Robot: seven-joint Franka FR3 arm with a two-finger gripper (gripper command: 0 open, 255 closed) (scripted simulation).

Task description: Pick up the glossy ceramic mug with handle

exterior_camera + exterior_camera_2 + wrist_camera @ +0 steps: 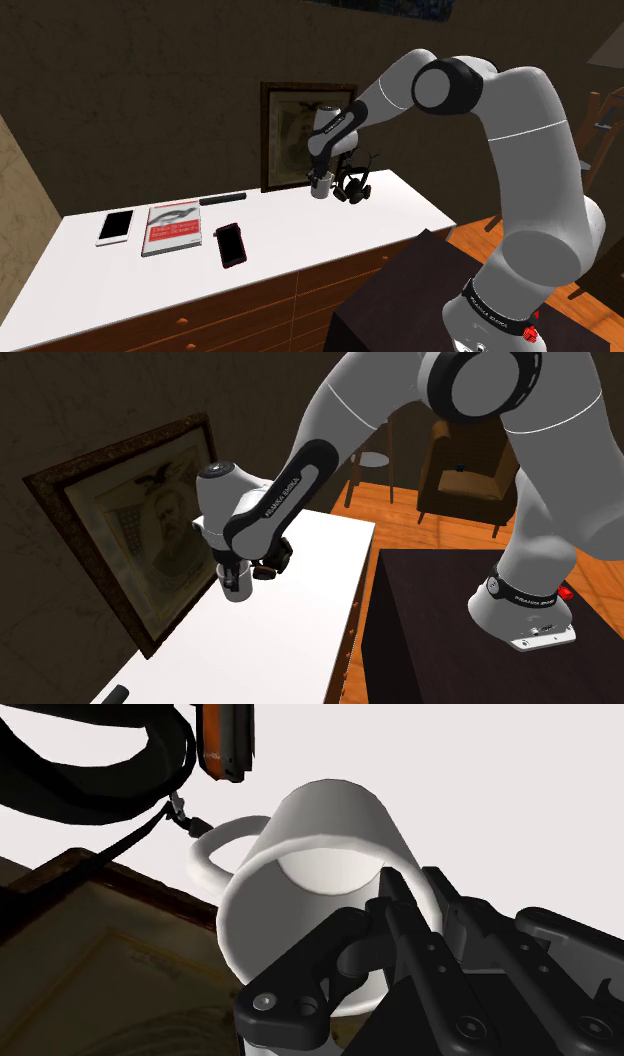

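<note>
You have the white mug (pixel 320 188) at the far edge of the bench (pixel 300 235), in front of the framed picture (pixel 288 125) and just beside the black headphones (pixel 353 187), on their left in the shoulder view. Your gripper (pixel 415 886) is on it from above, its fingers closed on the rim wall opposite the handle (pixel 212 854).
</note>
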